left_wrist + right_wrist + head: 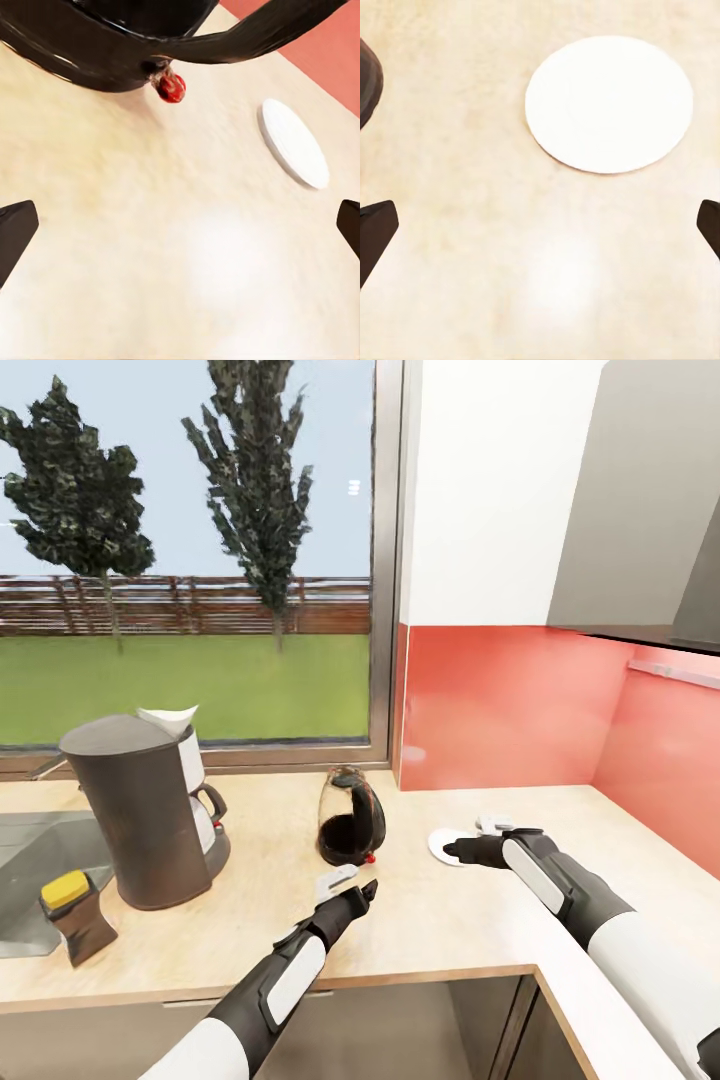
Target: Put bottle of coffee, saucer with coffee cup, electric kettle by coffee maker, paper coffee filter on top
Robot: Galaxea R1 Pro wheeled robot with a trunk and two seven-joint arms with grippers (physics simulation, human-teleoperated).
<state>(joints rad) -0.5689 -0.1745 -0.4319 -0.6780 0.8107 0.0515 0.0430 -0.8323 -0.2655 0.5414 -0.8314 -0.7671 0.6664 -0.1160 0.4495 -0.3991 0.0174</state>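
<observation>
Here, as I see it from my head and wrists:
Left gripper (366, 888): my jaws stand wide apart over bare worktop, holding nothing, just in front of the kettle
Right gripper (452, 850): jaws spread apart too, nothing between them, fingertips at the saucer's near edge; touching or just above it, I cannot tell
Counter (450, 930): light beige wood grain, running under the window and turning along the red backsplash on my right
Coffee maker (140, 820): tall dark grey cylinder, upright on the counter beside the sink (40, 860), well to the left of my left arm
Filter (172, 718): white paper, sitting at the coffee maker's top, back side
Kettle (350, 820): glass jug with black handle, upright on the counter between coffee maker and saucer, its red dot (171, 88) low on the side facing my left wrist
Saucer (610, 103): flat white dish lying on the counter, right of the kettle and apart from it
Jar (75, 915): dark brown with yellow lid, upright at the sink's front edge, left of the coffee maker
</observation>
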